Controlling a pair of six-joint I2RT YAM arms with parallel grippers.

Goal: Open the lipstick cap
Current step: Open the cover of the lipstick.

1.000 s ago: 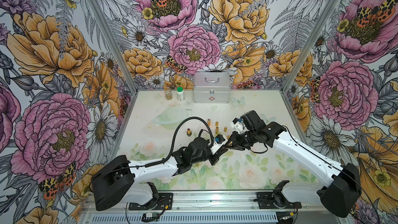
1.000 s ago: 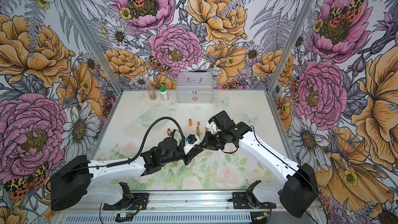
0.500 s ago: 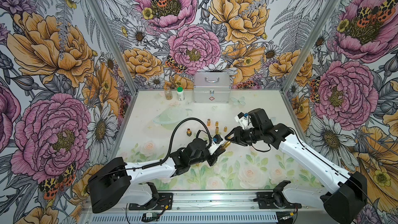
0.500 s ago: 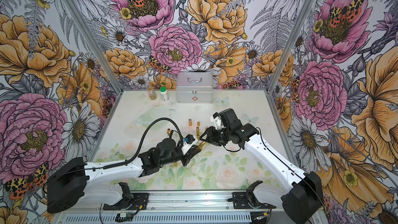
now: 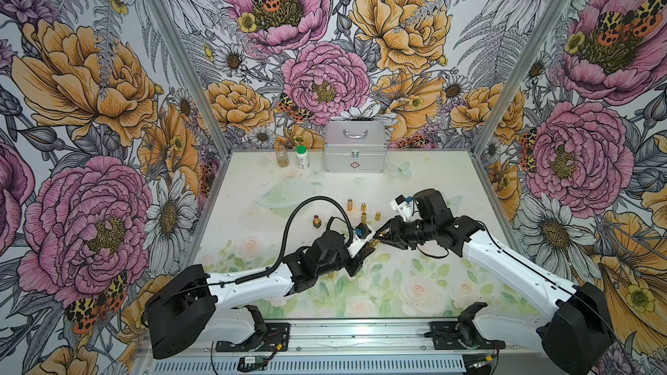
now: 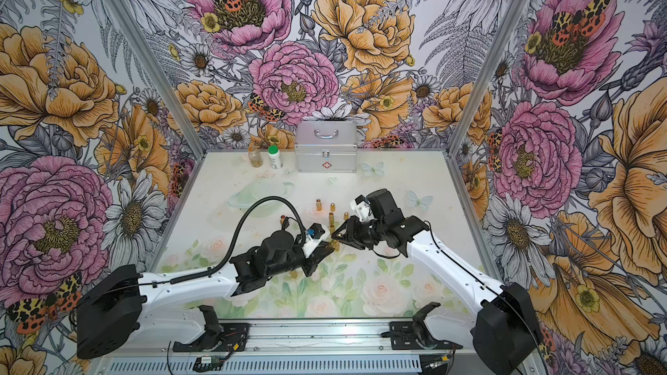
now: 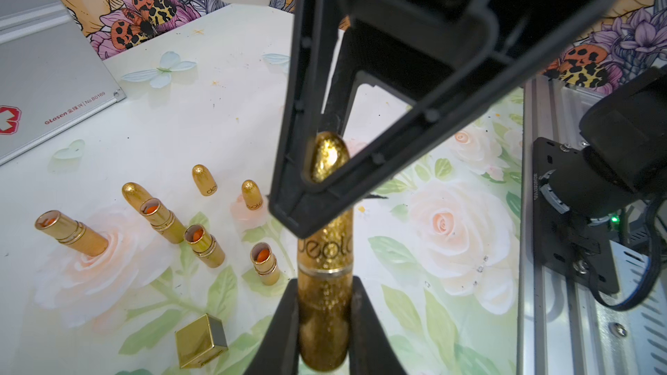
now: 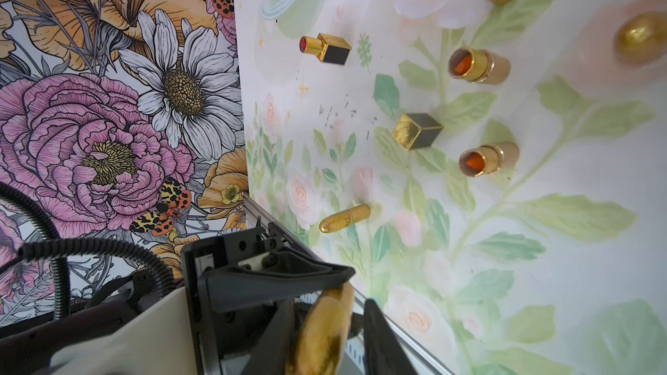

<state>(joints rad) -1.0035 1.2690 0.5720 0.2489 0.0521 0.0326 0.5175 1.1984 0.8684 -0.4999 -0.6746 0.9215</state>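
Lipstick (image 7: 325, 319) sits clamped in left gripper (image 7: 323, 284), cap (image 7: 326, 250) on. Right gripper (image 8: 326, 315) straddles cap (pinching or not, unclear).

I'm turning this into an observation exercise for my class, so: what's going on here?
Two robot arms share one glittery gold lipstick above the table. The left gripper is clamped on its base, while the right gripper straddles the rounded cap; whether it is squeezing cannot be told. The cap is not yet off. Several opened lipsticks stand on the table.
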